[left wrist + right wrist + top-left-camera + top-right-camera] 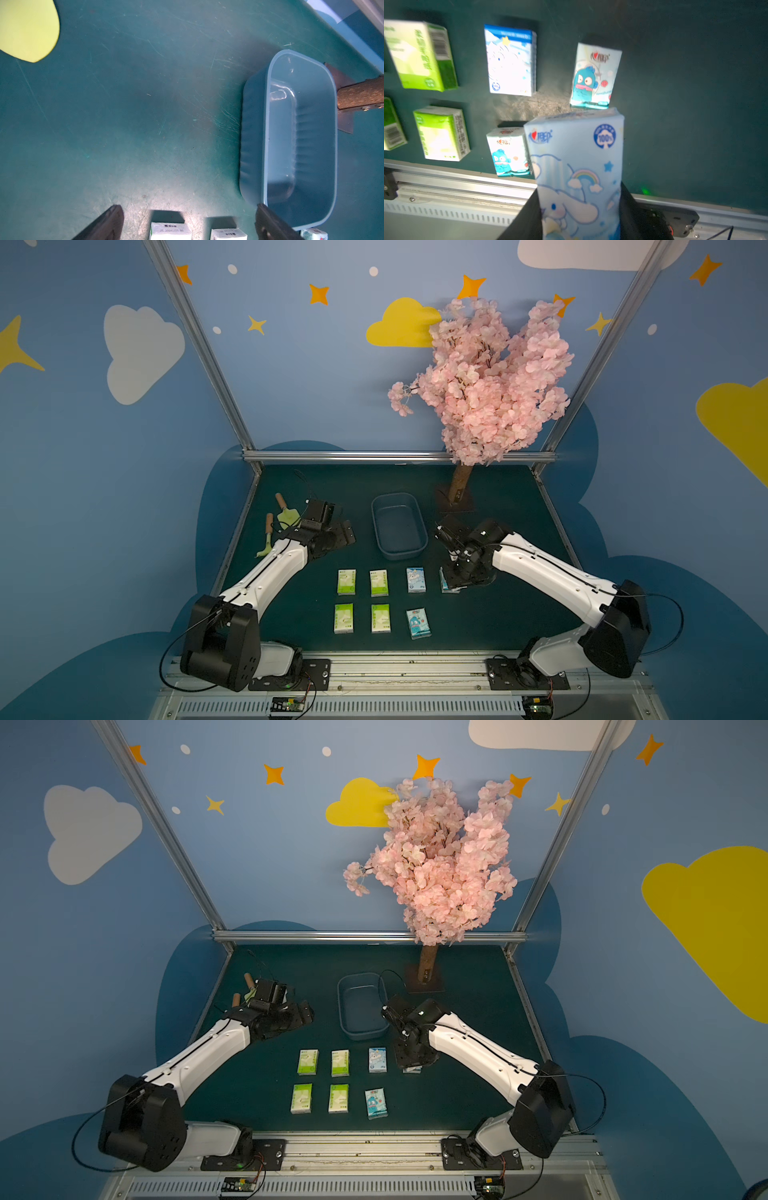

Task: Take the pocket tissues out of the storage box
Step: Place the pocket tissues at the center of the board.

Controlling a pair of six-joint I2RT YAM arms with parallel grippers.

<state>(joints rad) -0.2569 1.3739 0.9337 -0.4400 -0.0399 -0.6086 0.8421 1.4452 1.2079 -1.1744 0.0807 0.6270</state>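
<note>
**Box is empty, one packet is in the tool**

In both top views the storage box (397,526) stands in the middle of the surface (507,614), and nothing lies inside it. In front of it the pocket tissues lie flat in two rows: four green packets (346,581) and two light-blue packets (416,580). The right tool (455,578) hangs low at the end of the far row. A thin piece of one more light-blue packet shows at its edge, but from above I cannot tell if this one is held or lying. The left tool (338,535) is to the side of the box, near the garden trowels (286,512).

In the left wrist view the fingers (104,222) of the left tool are spread wide. Between them are only bare surface and the ends of two packets lying further off. The box shows its bare floor here too.

In the right wrist view the right tool pinches the last packet (577,158), light blue with a white long-eared figure, by its two long sides. It seems to be apart from the surface. Below it three light-blue packets lie flat, with green ones next to them.

So I judge that all eight packets are out of the box. What is left seems small: to set the last packet down, probably in the free place of the near row, and to let it go.
</note>
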